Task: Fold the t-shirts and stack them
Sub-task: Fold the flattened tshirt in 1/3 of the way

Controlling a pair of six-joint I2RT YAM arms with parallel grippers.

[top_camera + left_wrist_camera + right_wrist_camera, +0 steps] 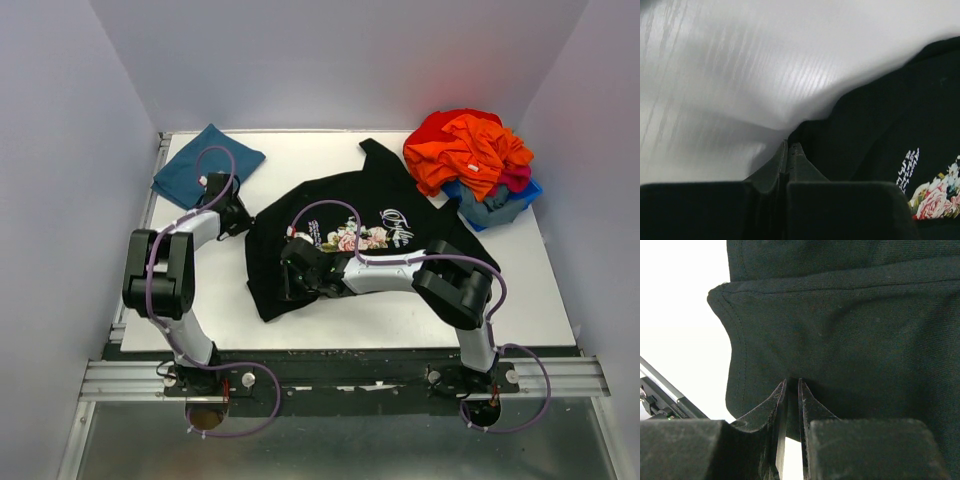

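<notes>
Bases of two robot arms sit at the near edge of a white table (pixel 540 290), and we see both arms reach inward over a black t-shirt (pixel 340 195) spread in the middle, its flower print and white lettering facing up. Nearest us, the right gripper (pixel 791 387) is low over the shirt's near left part, its fingers almost together and pinching black cloth beside the stitched hem. A little farther, the left gripper (pixel 789 152) has its fingers pressed together on the shirt's left edge, where cloth meets bare table. Beyond it, at the far left corner, we see a small teal shirt (pixel 205 165). At the far right, a heap of orange and red clothes (pixel 468 150) overfills a blue bin (pixel 520 205).
</notes>
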